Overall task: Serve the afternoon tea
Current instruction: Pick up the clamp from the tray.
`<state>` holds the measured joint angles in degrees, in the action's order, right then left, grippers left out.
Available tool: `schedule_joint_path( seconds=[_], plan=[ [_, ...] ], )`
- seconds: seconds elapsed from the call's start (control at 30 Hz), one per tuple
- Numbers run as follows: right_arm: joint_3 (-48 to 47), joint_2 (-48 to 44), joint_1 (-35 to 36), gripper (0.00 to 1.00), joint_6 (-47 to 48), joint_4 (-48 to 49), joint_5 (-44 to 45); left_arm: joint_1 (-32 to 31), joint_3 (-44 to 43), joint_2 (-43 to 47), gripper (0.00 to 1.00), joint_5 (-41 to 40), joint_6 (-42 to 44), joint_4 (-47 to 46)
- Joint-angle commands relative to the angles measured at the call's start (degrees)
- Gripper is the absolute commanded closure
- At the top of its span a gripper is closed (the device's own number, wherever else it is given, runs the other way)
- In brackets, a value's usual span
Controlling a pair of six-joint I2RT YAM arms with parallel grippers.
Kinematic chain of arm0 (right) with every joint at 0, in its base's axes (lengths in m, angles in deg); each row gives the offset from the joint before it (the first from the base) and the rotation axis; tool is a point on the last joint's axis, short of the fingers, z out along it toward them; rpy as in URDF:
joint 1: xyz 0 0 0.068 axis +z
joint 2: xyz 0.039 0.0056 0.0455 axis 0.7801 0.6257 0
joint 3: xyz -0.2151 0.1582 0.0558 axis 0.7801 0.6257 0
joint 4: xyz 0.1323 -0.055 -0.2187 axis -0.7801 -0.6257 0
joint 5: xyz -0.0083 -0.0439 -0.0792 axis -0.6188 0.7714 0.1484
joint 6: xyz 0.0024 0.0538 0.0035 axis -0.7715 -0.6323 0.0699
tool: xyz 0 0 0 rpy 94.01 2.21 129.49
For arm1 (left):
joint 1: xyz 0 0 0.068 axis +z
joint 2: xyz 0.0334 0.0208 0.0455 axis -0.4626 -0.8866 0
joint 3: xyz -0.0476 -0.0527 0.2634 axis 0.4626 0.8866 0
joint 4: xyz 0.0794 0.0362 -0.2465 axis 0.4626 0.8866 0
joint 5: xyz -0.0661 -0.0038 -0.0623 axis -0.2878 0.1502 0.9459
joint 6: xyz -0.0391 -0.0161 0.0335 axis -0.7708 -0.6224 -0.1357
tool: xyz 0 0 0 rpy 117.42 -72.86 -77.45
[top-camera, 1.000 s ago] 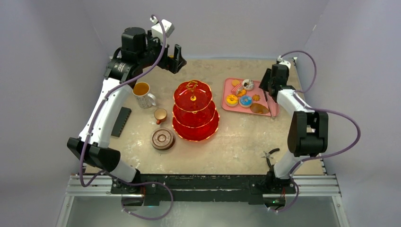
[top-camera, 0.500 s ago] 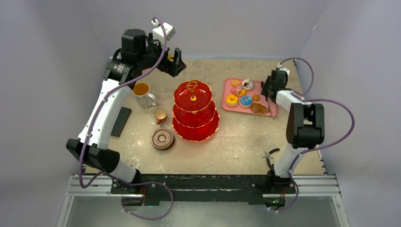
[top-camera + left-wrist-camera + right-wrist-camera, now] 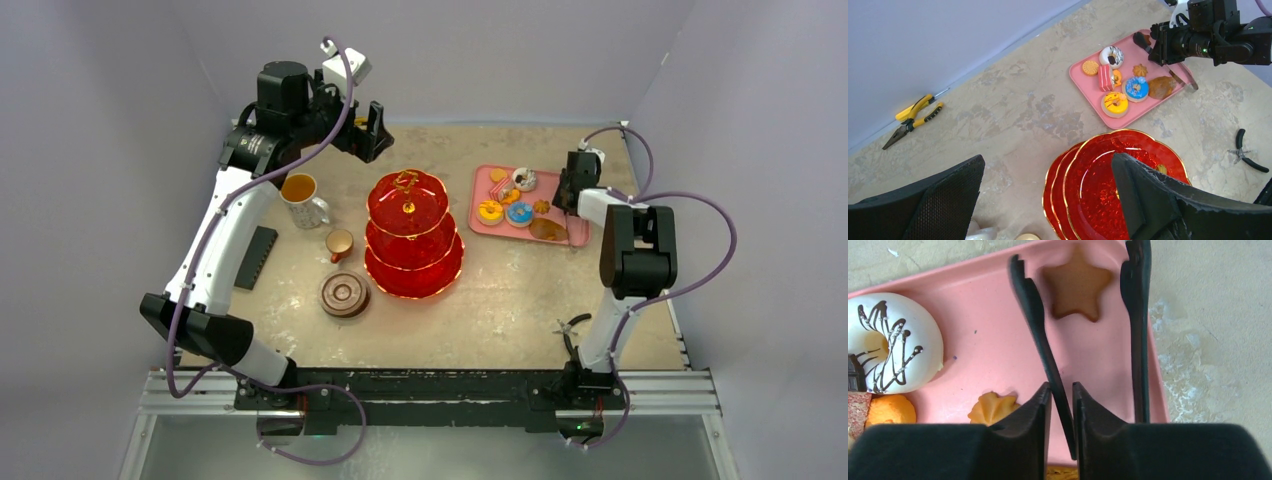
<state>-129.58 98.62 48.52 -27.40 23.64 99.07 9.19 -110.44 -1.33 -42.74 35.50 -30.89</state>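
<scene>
Right wrist view: the right hand (image 3: 1062,405) pinches one arm of the black tongs (image 3: 1038,325) between nearly closed fingers, above the pink tray (image 3: 988,355) near a star biscuit (image 3: 1078,287). Top external view: the left hand (image 3: 372,128) hangs wide open and empty beyond the red three-tier stand (image 3: 412,235), which stands mid-counter (image 3: 500,300). The white mug (image 3: 300,197) and brown cup (image 3: 339,243) stand to the stand's left.

Tea things set out.
A red three-level stand (image 3: 413,235) is upright in the middle. A white mug (image 3: 303,200) of tea, a brown cup (image 3: 339,244) and a saucer (image 3: 345,295) sit left of it. Small cakes (image 3: 515,205) lie upper right.
</scene>
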Motion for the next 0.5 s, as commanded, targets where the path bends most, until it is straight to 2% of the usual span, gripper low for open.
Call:
schedule_joint_path(
  seconds=[0.0, 0.27, 0.4, 0.47],
  plan=[
    [-0.6, -3.3, -0.1, 0.79, -0.2, 3.4, 3.1, 0.5, -0.2, 1.8, 0.01, 1.5, 1.2, -1.7],
    [3.1, -10.7, 1.5, 0.99, -0.2, 4.3, 1.3, 0.5, 0.5, 2.6, 0.01, 3.0, 1.9, -1.6],
    [4.5, -15.1, 6.3, 1.00, -0.3, 2.6, 1.7, 0.5, 0.5, 3.0, 0.01, 4.5, 2.3, -1.6],
    [4.1, -17.6, 8.8, 1.00, 0.0, 1.4, -1.0, 0.5, 0.6, 3.3, 0.01, 7.1, 3.0, -1.6]
  ],
)
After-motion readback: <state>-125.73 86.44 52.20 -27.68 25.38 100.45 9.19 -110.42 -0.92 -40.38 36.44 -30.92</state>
